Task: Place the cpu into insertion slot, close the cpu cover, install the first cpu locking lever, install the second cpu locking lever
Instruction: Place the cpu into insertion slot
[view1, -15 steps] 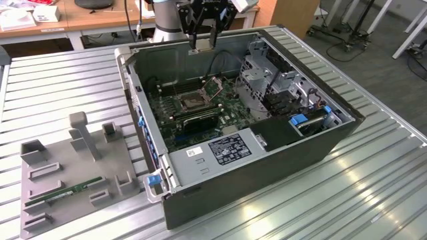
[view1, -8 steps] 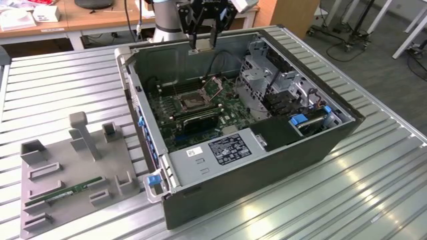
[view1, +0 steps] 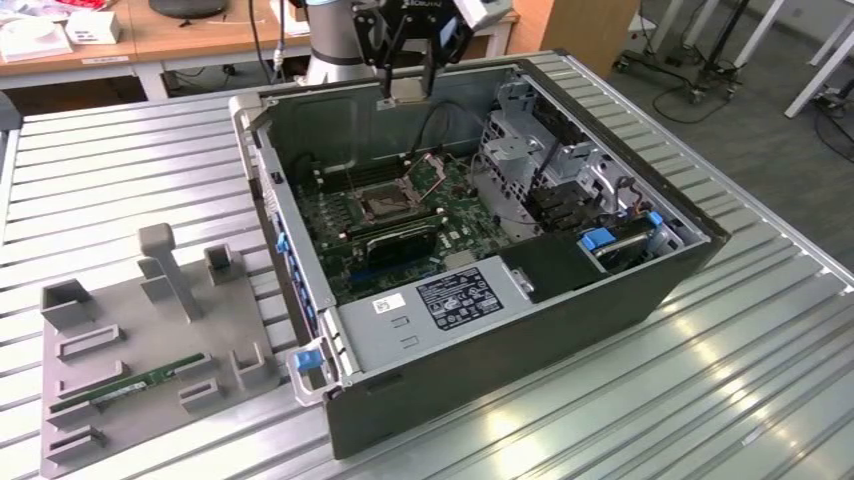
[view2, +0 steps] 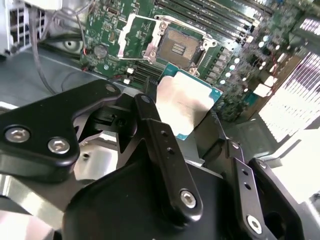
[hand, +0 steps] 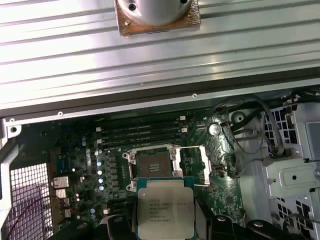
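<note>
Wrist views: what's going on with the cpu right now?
The gripper is shut on the cpu, holding it in the air above the motherboard inside the open computer case. The insertion slot is empty, and the cpu cover is swung open beside it. The cpu is not yet seated.

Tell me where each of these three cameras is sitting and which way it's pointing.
Exterior view: off the arm, looking down into the open computer case on the slatted table; the arm and end effector show over the case's rim.
First wrist view: on the wrist, facing the motherboard and empty socket; the end effector grips the cpu.
Second wrist view: on the wrist, looking past black end effector links.
Both wrist views share the cpu and socket.
</note>
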